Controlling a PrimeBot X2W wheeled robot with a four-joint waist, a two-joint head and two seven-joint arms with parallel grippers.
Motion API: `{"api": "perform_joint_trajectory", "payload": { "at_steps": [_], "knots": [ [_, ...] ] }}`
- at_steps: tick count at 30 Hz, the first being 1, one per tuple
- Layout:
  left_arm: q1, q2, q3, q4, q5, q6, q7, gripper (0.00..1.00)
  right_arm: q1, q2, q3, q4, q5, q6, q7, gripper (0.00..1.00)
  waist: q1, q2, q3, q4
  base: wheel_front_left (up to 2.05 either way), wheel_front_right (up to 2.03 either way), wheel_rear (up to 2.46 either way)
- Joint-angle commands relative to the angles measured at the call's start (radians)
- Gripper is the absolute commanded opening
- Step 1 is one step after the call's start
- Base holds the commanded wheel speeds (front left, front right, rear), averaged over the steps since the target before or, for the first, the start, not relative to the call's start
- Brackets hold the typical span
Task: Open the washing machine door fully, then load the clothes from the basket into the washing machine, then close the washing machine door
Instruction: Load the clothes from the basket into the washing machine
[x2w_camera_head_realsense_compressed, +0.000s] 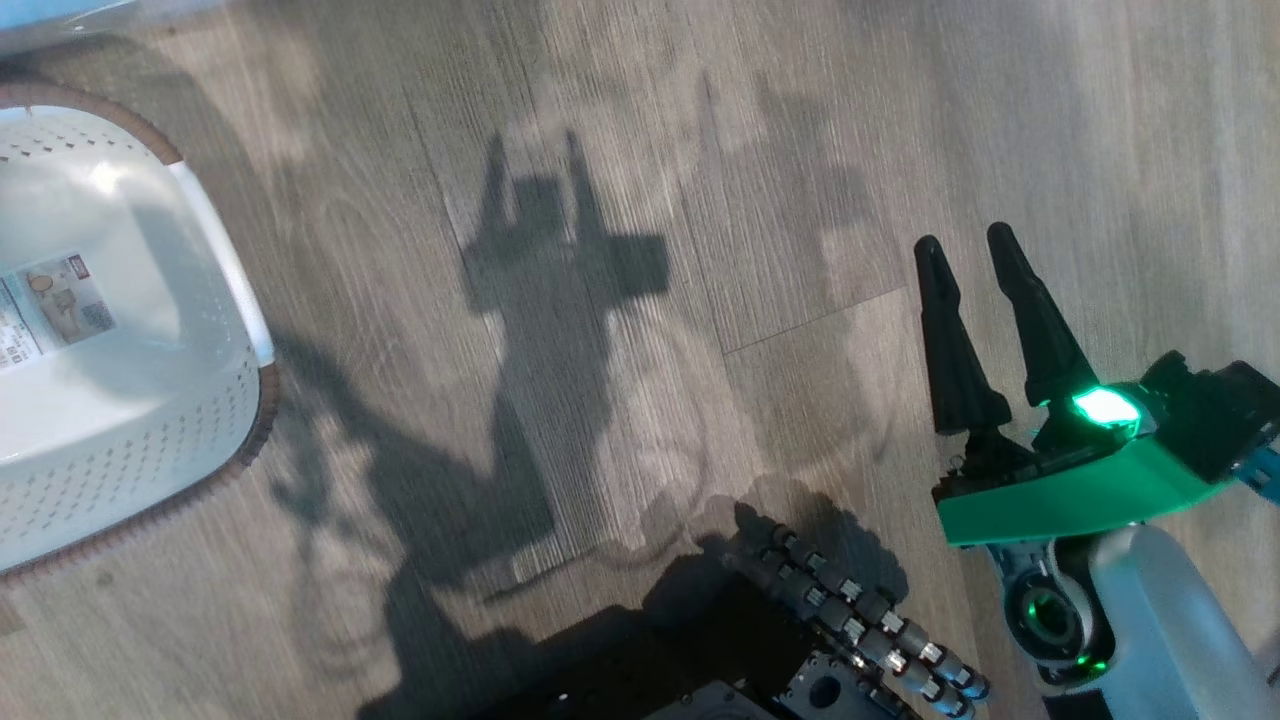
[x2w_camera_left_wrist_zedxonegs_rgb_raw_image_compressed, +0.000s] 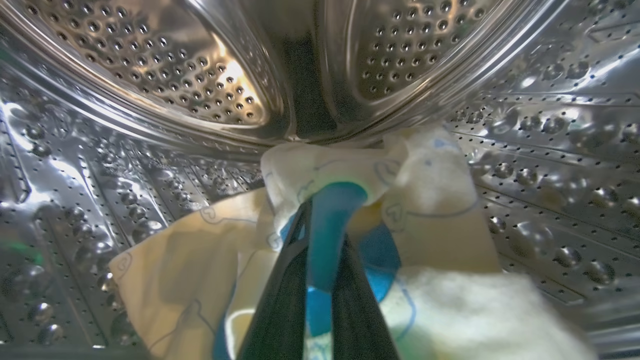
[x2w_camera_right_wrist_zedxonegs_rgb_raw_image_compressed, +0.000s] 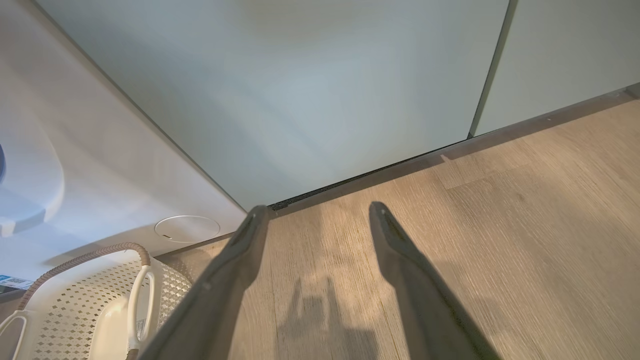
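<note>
Inside drum, left claw tight on clothes, trim along fingers; right claw wide.

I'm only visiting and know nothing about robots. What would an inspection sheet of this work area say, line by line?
Surface: wood-grain floor, crossed by the robot's shadows.
Job's things: basket on the floor, its visible part holding no garments, a label on its base; clothes inside the steel drum of the washing machine.
Clutter: nothing seen.
Grippers: left gripper inside the drum, shut on the clothes' blue trim; right gripper open, holding nothing, over the floor.
Cables: a segmented cable sleeve on the robot's base.
Surroundings: pale cabinet panels beside the machine.
</note>
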Motion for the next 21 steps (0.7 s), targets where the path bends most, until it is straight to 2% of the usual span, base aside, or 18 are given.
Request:
{"api": "perform_joint_trajectory", "payload": {
  "at_steps": [1, 2, 3, 10, 21],
  "knots": [
    [-0.027, 0.032, 0.018, -0.026, -0.004, 0.000, 0.005, 0.13, 0.016, -0.005, 0.012, -0.020, 0.009, 0.000, -0.006, 1.00, 0.0000, 0.0000, 0.002, 0.001, 0.00, 0.00, 0.00],
    [-0.029, 0.026, 0.020, -0.019, -0.013, -0.001, 0.016, 0.60, 0.013, -0.005, 0.011, -0.020, 0.010, 0.000, -0.006, 1.00, 0.0000, 0.0000, 0.003, 0.002, 0.00, 0.00, 0.00],
    [-0.030, 0.023, 0.017, -0.016, -0.017, -0.004, 0.027, 1.00, 0.011, -0.005, 0.011, -0.020, 0.010, 0.000, -0.006, 1.00, 0.0000, 0.0000, 0.005, 0.004, 0.00, 0.00, 0.00],
    [-0.020, 0.001, 0.030, -0.027, -0.048, 0.003, -0.005, 1.00, -0.005, -0.005, 0.006, -0.018, 0.005, 0.000, -0.006, 1.00, 0.0000, 0.0000, 0.003, 0.019, 0.00, 0.00, 0.00],
    [0.097, -0.070, 0.046, -0.049, -0.119, 0.007, -0.119, 1.00, -0.001, -0.005, -0.039, -0.018, -0.049, 0.000, -0.006, 1.00, 0.0000, 0.0000, -0.057, 0.101, 0.00, 0.00, 0.00]
  ]
}}
